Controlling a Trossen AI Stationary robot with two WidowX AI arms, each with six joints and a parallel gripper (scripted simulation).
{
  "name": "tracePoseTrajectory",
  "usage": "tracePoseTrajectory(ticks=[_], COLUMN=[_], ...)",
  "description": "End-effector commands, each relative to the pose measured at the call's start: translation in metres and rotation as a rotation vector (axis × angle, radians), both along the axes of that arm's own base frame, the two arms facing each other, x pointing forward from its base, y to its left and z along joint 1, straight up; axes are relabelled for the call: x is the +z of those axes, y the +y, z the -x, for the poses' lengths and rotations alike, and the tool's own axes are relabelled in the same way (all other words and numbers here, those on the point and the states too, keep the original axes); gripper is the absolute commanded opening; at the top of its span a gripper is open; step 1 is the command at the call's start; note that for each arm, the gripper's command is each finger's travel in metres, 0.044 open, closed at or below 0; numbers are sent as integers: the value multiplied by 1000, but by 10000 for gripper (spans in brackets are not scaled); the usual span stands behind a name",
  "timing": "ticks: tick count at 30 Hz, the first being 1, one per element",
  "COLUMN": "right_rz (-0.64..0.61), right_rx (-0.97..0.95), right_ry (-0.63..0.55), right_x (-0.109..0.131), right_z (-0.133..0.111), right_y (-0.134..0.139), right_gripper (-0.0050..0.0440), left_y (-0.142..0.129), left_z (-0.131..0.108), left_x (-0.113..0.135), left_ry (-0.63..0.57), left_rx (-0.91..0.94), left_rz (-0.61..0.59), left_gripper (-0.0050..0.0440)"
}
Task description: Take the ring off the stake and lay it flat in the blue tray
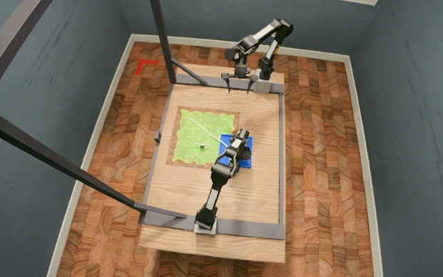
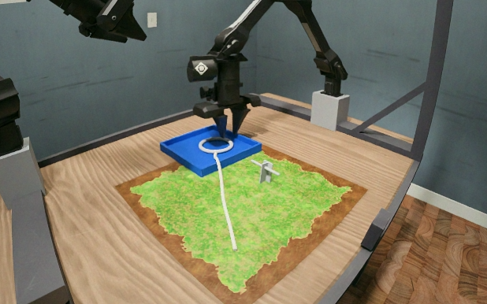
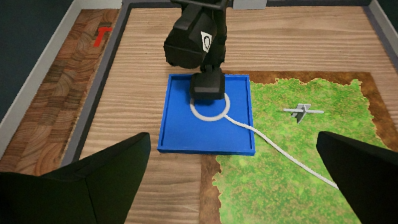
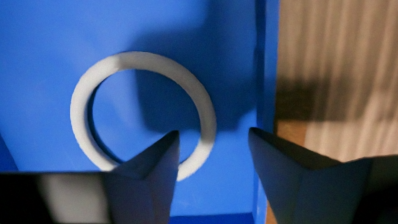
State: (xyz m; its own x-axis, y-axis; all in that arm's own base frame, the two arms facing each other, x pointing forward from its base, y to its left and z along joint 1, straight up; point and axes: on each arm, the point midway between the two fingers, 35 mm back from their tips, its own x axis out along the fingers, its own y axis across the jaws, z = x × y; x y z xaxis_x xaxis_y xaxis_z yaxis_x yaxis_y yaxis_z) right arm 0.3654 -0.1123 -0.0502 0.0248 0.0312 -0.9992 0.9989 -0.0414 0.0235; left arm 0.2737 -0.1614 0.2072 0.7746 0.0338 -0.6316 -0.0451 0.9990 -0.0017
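The white ring [image 2: 216, 150] lies flat on the floor of the blue tray [image 2: 210, 153]. It also shows in the left wrist view [image 3: 210, 107] and the right wrist view [image 4: 142, 115]. A white rope [image 2: 225, 201] runs from the ring over the tray's wall onto the green mat. The grey stake [image 2: 265, 171] stands bare on the mat. My right gripper [image 2: 229, 127] hangs just above the ring's far rim. Its fingers are open, one on each side of the rim and not pressing on it. My left gripper [image 1: 239, 87] is open and empty, high at the far end of the table.
The green grass mat [image 2: 245, 209] with its brown border covers the table's middle, next to the tray. A grey frame with dark posts [image 1: 162, 39] runs around the table. The arms' grey bases [image 2: 329, 108] stand at opposite ends.
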Motion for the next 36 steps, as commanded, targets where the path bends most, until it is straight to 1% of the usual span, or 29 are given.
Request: tracePoseTrajectory(ticks=[1, 2, 3, 4, 6, 7, 11, 13, 21, 23, 29, 36], right_rz=[20, 20, 20, 20, 20, 20, 31, 47, 165, 165, 254, 332], right_rx=[1, 1, 1, 1, 1, 1, 43, 103, 543, 543, 889, 1171], right_ry=[-61, -61, -61, -61, -61, -61, -57, -63, -125, -125, -181, -223], right_x=[41, 50, 59, 67, 67, 74, 73, 74, 84, 84, 94, 101], right_z=[-11, -10, -9, -9, -9, -9, -7, -7, -9, -9, -12, -14], right_y=[-6, -6, -7, -7, -7, -6, -4, -3, -1, -1, -1, -3], right_gripper=[267, 291, 300, 300, 300, 300, 396, 440, 440, 440, 440, 440], left_y=[-1, -1, -1, -1, -1, -1, -1, -1, -1, -1, -1, -1], left_z=[0, 0, 0, 0, 0, 0, 0, 0, 0, 0, 0, 0], left_x=[6, 6, 6, 6, 6, 6, 6, 6, 6, 6, 6, 6], left_ry=[-12, -12, -12, -12, -12, -12, -12, -12, -12, -12, -12, -12], left_rx=[0, 0, 0, 0, 0, 0, 0, 0, 0, 0, 0, 0], left_rz=[12, 12, 12, 12, 12, 12, 12, 12, 12, 12, 12, 12], left_gripper=[440, 440, 440, 440, 440, 440, 440, 440, 440, 440, 440, 440])
